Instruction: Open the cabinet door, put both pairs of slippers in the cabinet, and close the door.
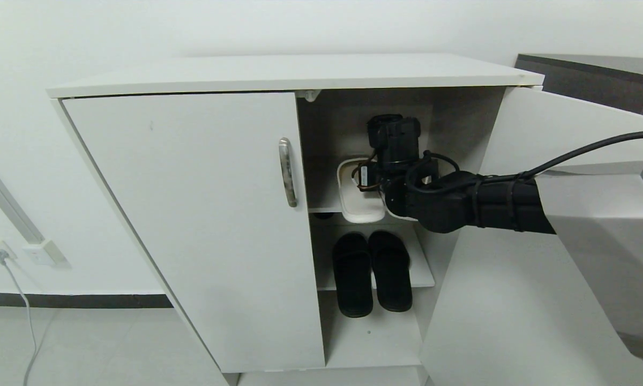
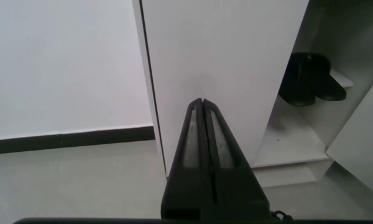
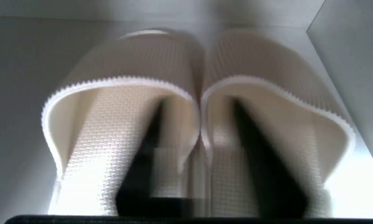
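The white cabinet [image 1: 300, 72] has its right door [image 1: 514, 300] swung open and its left door [image 1: 193, 225] closed. A black pair of slippers [image 1: 372, 271] lies on the middle shelf, also in the left wrist view [image 2: 311, 78]. The white pair of slippers [image 1: 356, 206] rests on the upper shelf, heels over its front edge. My right arm [image 1: 461, 201] reaches into that shelf. My right gripper [image 3: 199, 162] is open, one finger inside each white slipper [image 3: 112, 106], astride their touching inner sides. My left gripper [image 2: 202, 102] is shut on nothing, low in front of the closed left door.
The left door carries a metal handle [image 1: 285, 171] at its right edge. A wall socket with a cord [image 1: 0, 252] sits low on the wall at the left. A grey unit [image 1: 595, 80] stands behind the cabinet's right side. Bare floor [image 2: 81, 180] lies left of the cabinet.
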